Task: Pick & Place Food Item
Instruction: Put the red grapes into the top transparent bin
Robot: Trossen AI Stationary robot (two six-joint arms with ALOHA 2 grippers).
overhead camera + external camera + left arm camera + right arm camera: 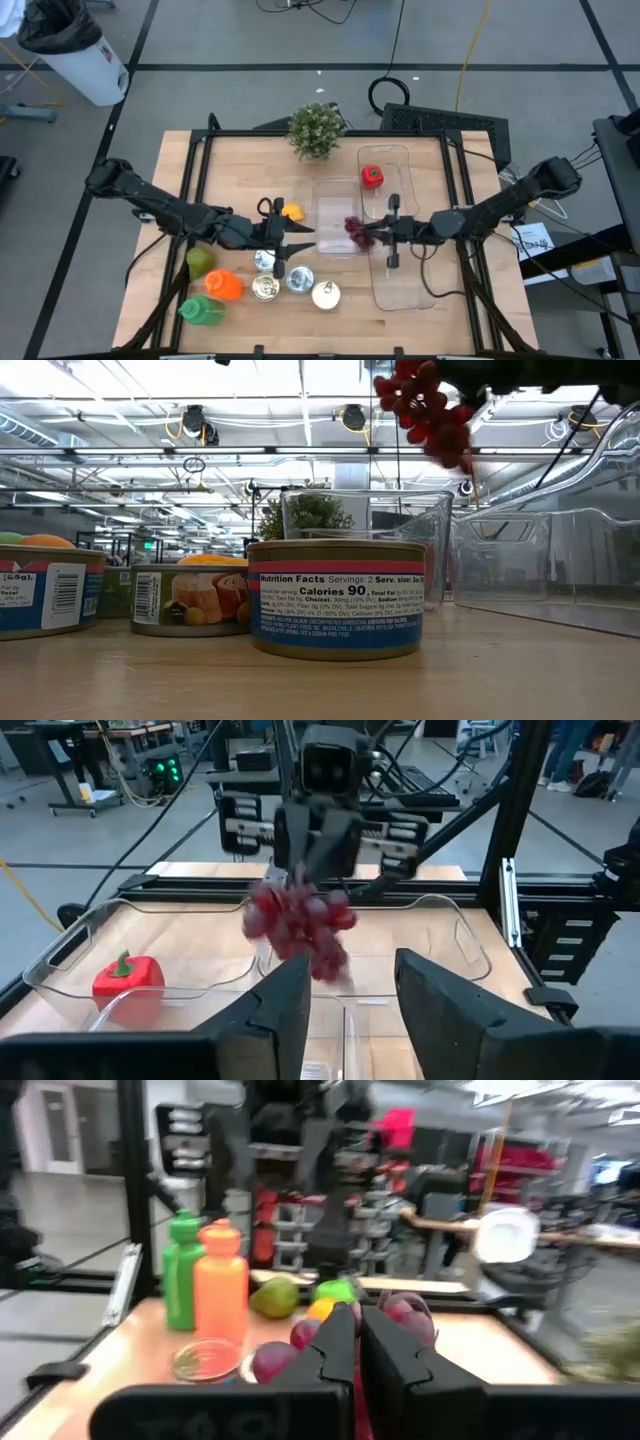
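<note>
A bunch of dark red grapes (354,229) is held in the air by my right gripper (367,232), which reaches in from the table's right and is shut on it. The bunch hangs over the right edge of a small clear container (333,206). In the left wrist view the grapes (298,927) dangle under that gripper (306,876). They show at the top of the low view too, as grapes (426,410). My left gripper (300,238) is open just left of the small container, facing the grapes and touching nothing; its fingers (282,1010) stand apart. My right gripper pinches the top of the grape bunch (292,892) between its two fingers, coming in level from the table's right. The bunch is lifted clear and hangs below the fingertips. In its own wrist view the shut fingers (335,1342) cover the place of contact, with grapes (272,1358) showing around them.
A red pepper (372,177) lies in a clear tub (398,156) at the far right; another clear tub (408,285) sits nearer. Several cans (266,288), an orange bottle (225,285), a green bottle (201,310), a green pear (200,260), an orange fruit (292,211) and a potted plant (318,130) stand around.
</note>
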